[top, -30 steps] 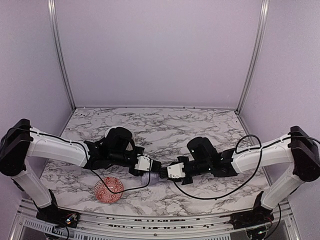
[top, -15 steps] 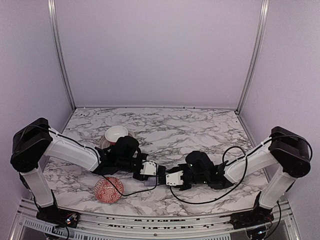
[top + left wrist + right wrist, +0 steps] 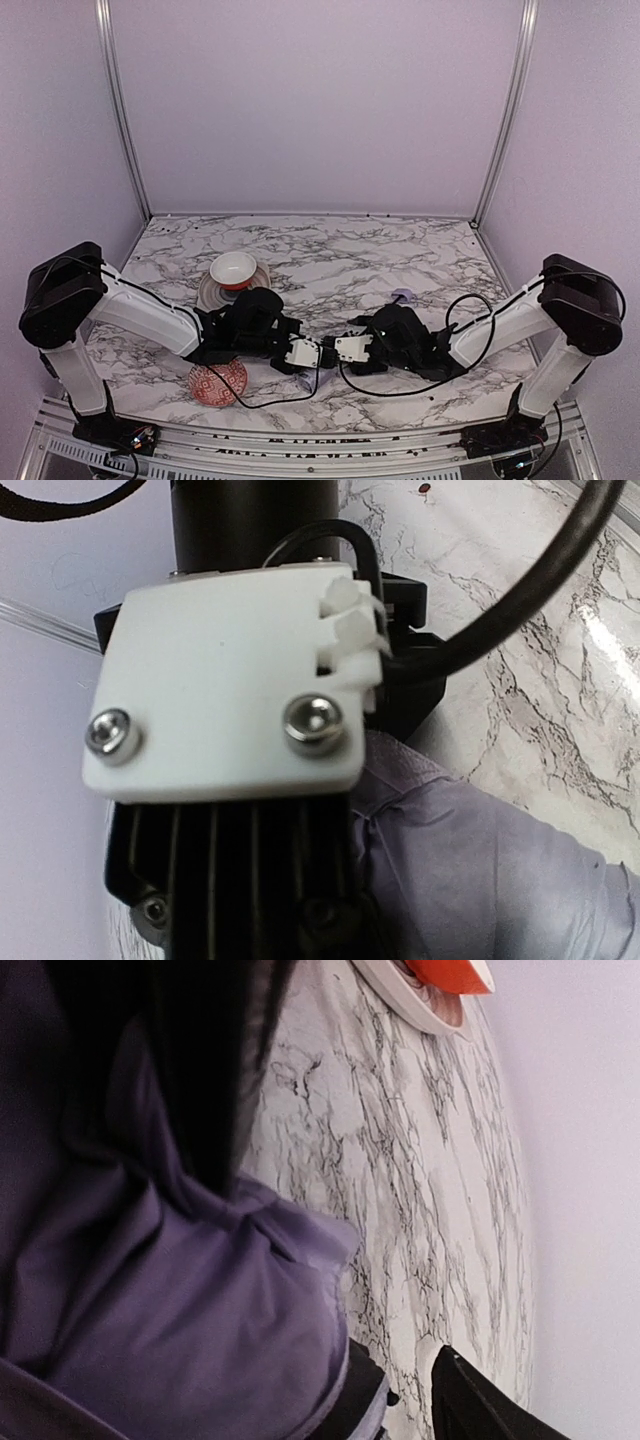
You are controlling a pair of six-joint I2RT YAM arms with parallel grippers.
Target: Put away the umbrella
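Wrinkled pale lavender fabric of the umbrella (image 3: 500, 870) fills the lower right of the left wrist view and the left half of the right wrist view (image 3: 180, 1300). From above it is partly hidden under the two grippers, which meet tip to tip low over the table's front middle. My left gripper (image 3: 305, 355) is shut. Its fingers are hidden, and the fabric runs down to them. My right gripper (image 3: 345, 350) is open, one black finger (image 3: 480, 1400) standing clear of the cloth and the other against the fabric's edge.
A red patterned bowl (image 3: 218, 382) sits at the front left under the left arm. A white bowl with a red outside (image 3: 233, 268) rests on a plate (image 3: 205, 292) behind it. A small lavender piece (image 3: 403, 296) lies behind the right gripper. Cables loop near both wrists.
Both arms have come down toward the table and nearer the front edge. The right jaws have opened. The white bowl and plate have come into sight behind the left arm.
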